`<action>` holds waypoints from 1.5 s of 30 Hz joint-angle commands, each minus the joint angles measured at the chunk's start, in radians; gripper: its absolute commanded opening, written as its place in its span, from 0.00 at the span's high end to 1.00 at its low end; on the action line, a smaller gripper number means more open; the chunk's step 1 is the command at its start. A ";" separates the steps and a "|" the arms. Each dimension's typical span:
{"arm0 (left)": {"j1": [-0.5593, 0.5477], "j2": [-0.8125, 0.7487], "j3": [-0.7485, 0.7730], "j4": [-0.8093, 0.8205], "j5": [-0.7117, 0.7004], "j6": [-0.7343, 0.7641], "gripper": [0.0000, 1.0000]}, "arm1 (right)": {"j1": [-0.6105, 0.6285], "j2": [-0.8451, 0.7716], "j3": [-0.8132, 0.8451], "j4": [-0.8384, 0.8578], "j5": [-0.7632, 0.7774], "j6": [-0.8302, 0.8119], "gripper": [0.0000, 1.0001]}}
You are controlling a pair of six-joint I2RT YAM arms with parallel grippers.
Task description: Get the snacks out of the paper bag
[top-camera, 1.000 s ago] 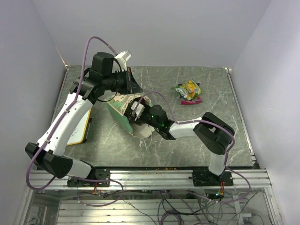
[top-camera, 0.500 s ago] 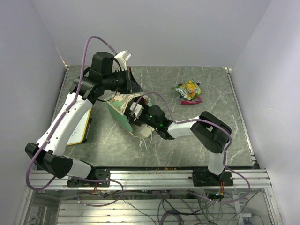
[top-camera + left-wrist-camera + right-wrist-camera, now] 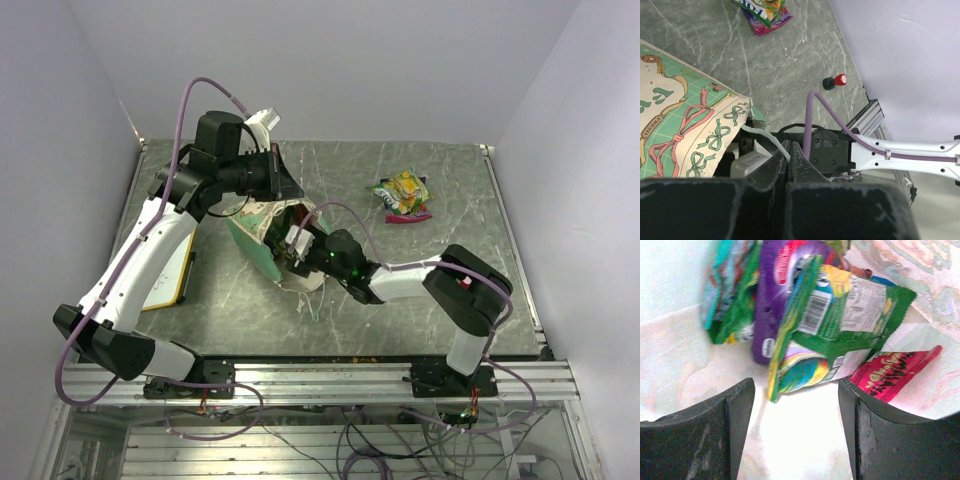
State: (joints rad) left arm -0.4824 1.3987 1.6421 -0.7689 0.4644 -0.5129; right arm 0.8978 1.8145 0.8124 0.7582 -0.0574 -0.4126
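Note:
The mint-green paper bag [image 3: 258, 238] lies on its side left of centre. My left gripper [image 3: 280, 178] is shut on its thin string handle [image 3: 765, 137] and holds the bag's mouth up; the cream printed front [image 3: 685, 125] shows in the left wrist view. My right gripper [image 3: 292, 246] is open inside the bag. In the right wrist view its jaws [image 3: 797, 405] stand apart just short of several snacks: a green packet [image 3: 840, 320], a purple one [image 3: 775, 300], a teal one [image 3: 725, 285] and a pink-red one [image 3: 895, 372]. Two more snacks [image 3: 403, 193] lie on the table at the back right.
A wood-framed whiteboard [image 3: 170, 275] lies at the left edge under my left arm. A small red-topped black button [image 3: 835, 81] stands on the table near the wall. The table's metal rail [image 3: 330, 375] runs along the near edge.
My right gripper has drawn back a little toward the bag's mouth, and its elbow has swung right. The left arm holds still.

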 commanded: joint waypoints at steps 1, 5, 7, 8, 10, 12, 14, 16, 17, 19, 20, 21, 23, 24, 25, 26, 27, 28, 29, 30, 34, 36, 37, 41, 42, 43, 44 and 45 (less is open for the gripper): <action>-0.005 -0.007 0.029 0.012 0.017 0.010 0.93 | 0.004 -0.054 -0.064 0.036 -0.104 0.012 0.32; -0.005 -0.007 0.032 0.009 0.020 0.008 0.93 | 0.003 -0.011 -0.033 0.065 -0.054 0.054 0.32; -0.004 -0.010 0.029 0.012 0.023 0.003 0.93 | 0.003 0.024 0.003 0.065 -0.012 0.053 0.32; -0.004 -0.013 0.027 0.014 0.026 0.000 0.93 | 0.004 0.041 0.023 0.060 0.009 0.046 0.32; -0.004 -0.017 0.018 0.019 0.027 -0.009 0.93 | 0.003 0.076 0.064 0.048 0.045 0.039 0.32; -0.005 -0.023 0.007 0.028 0.029 -0.023 0.93 | 0.004 0.104 0.091 0.056 0.069 0.028 0.32; -0.005 -0.030 -0.001 0.038 0.027 -0.032 0.93 | 0.004 0.128 0.115 0.061 0.076 0.021 0.32; -0.005 -0.034 -0.006 0.040 0.026 -0.034 0.93 | 0.004 0.150 0.135 0.061 0.088 0.009 0.32; -0.004 -0.035 -0.007 0.038 0.024 -0.031 0.93 | 0.004 0.159 0.148 0.053 0.104 0.004 0.33; -0.004 -0.036 -0.004 0.027 0.021 -0.025 0.93 | 0.003 0.172 0.173 0.019 0.151 -0.002 0.37; -0.004 -0.037 -0.001 0.018 0.020 -0.020 0.93 | 0.002 0.173 0.177 0.011 0.166 -0.003 0.40; -0.004 -0.035 0.003 0.012 0.018 -0.015 0.93 | 0.001 0.169 0.173 0.013 0.174 -0.005 0.43; -0.004 -0.034 0.009 0.002 0.012 -0.009 0.93 | -0.011 0.165 0.156 0.022 0.165 -0.004 0.50; -0.005 -0.032 0.012 0.001 0.010 -0.007 0.93 | -0.018 0.163 0.153 0.021 0.153 0.001 0.54; -0.004 -0.032 0.014 -0.001 0.008 -0.006 0.93 | -0.025 0.164 0.151 0.021 0.140 0.007 0.60; -0.005 -0.032 0.015 0.000 0.006 -0.007 0.93 | -0.028 0.165 0.149 0.026 0.126 0.007 0.66; -0.005 -0.033 0.013 0.001 0.005 -0.007 0.93 | -0.032 0.166 0.147 0.032 0.114 0.009 0.70; -0.005 -0.035 0.008 0.004 0.003 -0.008 0.93 | -0.032 0.166 0.146 0.035 0.099 0.007 0.74; -0.005 -0.038 0.005 0.006 0.002 -0.008 0.93 | -0.033 0.163 0.146 0.034 0.082 0.008 0.79; -0.005 -0.041 0.000 0.007 -0.001 -0.006 0.93 | -0.034 0.159 0.147 0.029 0.068 0.006 0.84; -0.005 -0.046 -0.014 0.010 -0.010 0.002 0.93 | -0.035 0.119 0.134 -0.003 0.025 0.008 0.98; -0.005 -0.046 -0.017 0.016 -0.013 0.004 0.93 | -0.038 0.094 0.122 -0.020 0.016 0.016 1.00; -0.004 -0.047 -0.019 0.020 -0.013 0.004 0.93 | -0.040 0.081 0.114 -0.023 0.010 0.021 1.00; -0.005 -0.047 -0.029 0.033 -0.029 0.010 0.93 | -0.040 0.022 0.091 -0.053 -0.050 0.041 1.00; -0.004 -0.047 -0.034 0.039 -0.029 0.010 0.93 | -0.040 0.007 0.084 -0.059 -0.064 0.050 1.00; -0.004 -0.048 -0.040 0.046 -0.031 0.009 0.93 | -0.040 -0.009 0.076 -0.063 -0.074 0.062 1.00; -0.004 -0.049 -0.046 0.053 -0.033 0.008 0.93 | -0.040 -0.025 0.069 -0.069 -0.084 0.077 1.00; -0.004 -0.049 -0.053 0.061 -0.033 0.005 0.93 | -0.039 -0.042 0.062 -0.078 -0.095 0.088 1.00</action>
State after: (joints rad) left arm -0.4824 1.3762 1.6100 -0.7628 0.4480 -0.5194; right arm 0.8585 1.8568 0.8970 0.6834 -0.0799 -0.3767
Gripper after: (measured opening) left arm 0.075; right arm 0.007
